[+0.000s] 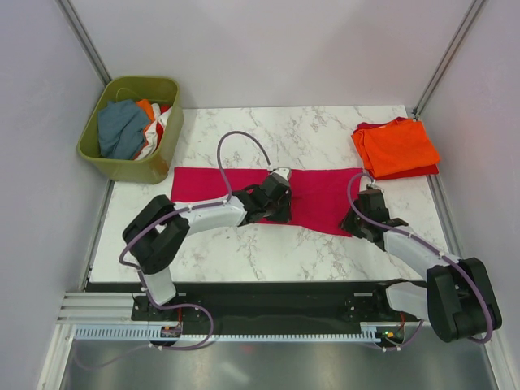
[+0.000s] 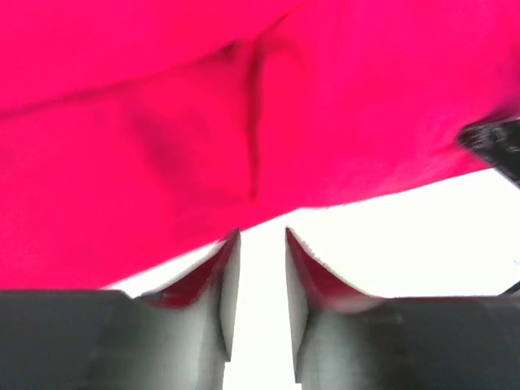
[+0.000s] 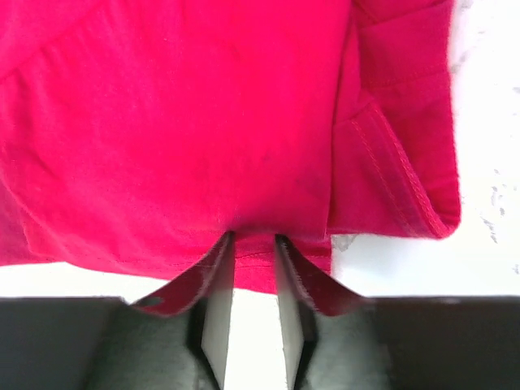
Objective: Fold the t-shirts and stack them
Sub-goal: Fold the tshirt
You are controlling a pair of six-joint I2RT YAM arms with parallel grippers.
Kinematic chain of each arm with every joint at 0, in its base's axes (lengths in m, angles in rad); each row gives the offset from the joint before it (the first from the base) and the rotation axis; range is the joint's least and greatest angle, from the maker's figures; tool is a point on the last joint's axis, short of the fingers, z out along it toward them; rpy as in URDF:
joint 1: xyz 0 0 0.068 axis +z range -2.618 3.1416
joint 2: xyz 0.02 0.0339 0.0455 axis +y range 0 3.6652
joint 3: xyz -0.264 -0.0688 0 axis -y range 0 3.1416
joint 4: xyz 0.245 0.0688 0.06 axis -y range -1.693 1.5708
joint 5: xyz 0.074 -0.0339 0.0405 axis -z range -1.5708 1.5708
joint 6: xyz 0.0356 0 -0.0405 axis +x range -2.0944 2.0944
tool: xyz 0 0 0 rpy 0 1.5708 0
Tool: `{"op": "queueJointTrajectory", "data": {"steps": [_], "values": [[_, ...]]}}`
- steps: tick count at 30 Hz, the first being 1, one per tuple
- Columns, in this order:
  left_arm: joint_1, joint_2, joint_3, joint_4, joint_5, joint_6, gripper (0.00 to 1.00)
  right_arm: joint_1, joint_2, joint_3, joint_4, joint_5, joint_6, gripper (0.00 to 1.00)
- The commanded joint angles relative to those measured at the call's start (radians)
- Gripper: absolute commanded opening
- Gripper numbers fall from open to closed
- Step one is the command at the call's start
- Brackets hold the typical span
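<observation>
Item: pink shirt (image 1: 318, 197), lying flat as a long band across the middle of the table (image 1: 236, 248), its ends toward 9 and 3 o'clock. Step in hand, by judgement: folding, with both arms set at the near hem to carry it over toward 12 o'clock. Right gripper (image 3: 254, 237): at the band's 3 o'clock end, jaws still a little apart at the hem with cloth showing between their tips; a doubled sleeve seam lies just off at its 1 o'clock. Left gripper (image 2: 262, 236): at the middle of the near hem, jaws a little apart, white table showing in the gap, the cloth edge reaching only the fingertips, nothing held. The next move likely calls for the left gripper to push forward onto the hem and both to close before they lift together. Also present: folded orange stack (image 1: 396, 146) at 2 o'clock; green basket (image 1: 130, 166) of cloth at 10 o'clock.
</observation>
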Motion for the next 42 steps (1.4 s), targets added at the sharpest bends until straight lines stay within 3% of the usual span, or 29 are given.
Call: {"op": "queueJointTrajectory", "data": {"steps": [1, 3, 4, 6, 7, 9, 10, 14, 19, 25, 29, 37, 39, 40, 42], "values": [[0.007, -0.075, -0.048, -0.006, 0.006, -0.044, 0.39, -0.001, -0.021, -0.024, -0.083, 0.076, 0.005, 0.36], [0.006, -0.142, -0.085, -0.009, -0.015, -0.057, 0.47, -0.001, -0.049, -0.032, -0.084, 0.080, 0.008, 0.37], [0.006, -0.170, -0.098, -0.009, -0.038, -0.069, 0.58, 0.001, -0.056, -0.034, -0.084, 0.082, 0.009, 0.39], [0.004, -0.249, -0.135, -0.008, -0.057, -0.078, 0.67, 0.001, -0.081, -0.041, -0.083, 0.083, 0.011, 0.40], [0.004, -0.275, -0.146, -0.009, -0.071, -0.090, 0.86, 0.001, -0.089, -0.044, -0.080, 0.082, 0.009, 0.40], [0.006, -0.344, -0.172, -0.009, -0.083, -0.098, 0.91, -0.001, -0.110, -0.053, -0.080, 0.082, 0.014, 0.41], [0.004, -0.367, -0.180, -0.011, -0.086, -0.109, 1.00, -0.001, -0.118, -0.056, -0.077, 0.083, 0.016, 0.41], [0.007, -0.467, -0.218, -0.034, -0.094, -0.165, 1.00, -0.001, -0.158, -0.067, -0.075, 0.091, 0.022, 0.43], [0.006, -0.585, -0.267, -0.061, -0.037, -0.155, 1.00, -0.001, -0.228, -0.080, -0.075, 0.126, 0.023, 0.54], [0.006, -0.765, -0.376, -0.046, -0.071, -0.208, 1.00, 0.031, -0.141, -0.034, -0.078, 0.100, -0.014, 0.53], [0.007, -0.864, -0.425, -0.008, -0.080, -0.187, 1.00, 0.031, -0.182, -0.037, -0.048, 0.093, -0.043, 0.53], [0.056, -0.826, -0.352, -0.200, -0.305, -0.135, 1.00, 0.031, -0.205, -0.041, -0.044, 0.071, -0.060, 0.54], [0.139, -0.793, -0.342, -0.186, -0.249, -0.115, 1.00, 0.031, -0.190, -0.026, -0.050, 0.068, -0.061, 0.53], [0.277, -0.741, -0.317, -0.165, -0.142, -0.065, 1.00, 0.030, -0.169, 0.008, -0.058, 0.059, -0.066, 0.51], [0.302, -0.704, -0.306, -0.161, -0.111, -0.037, 0.99, 0.030, -0.161, 0.019, -0.063, 0.054, -0.072, 0.51]]}}
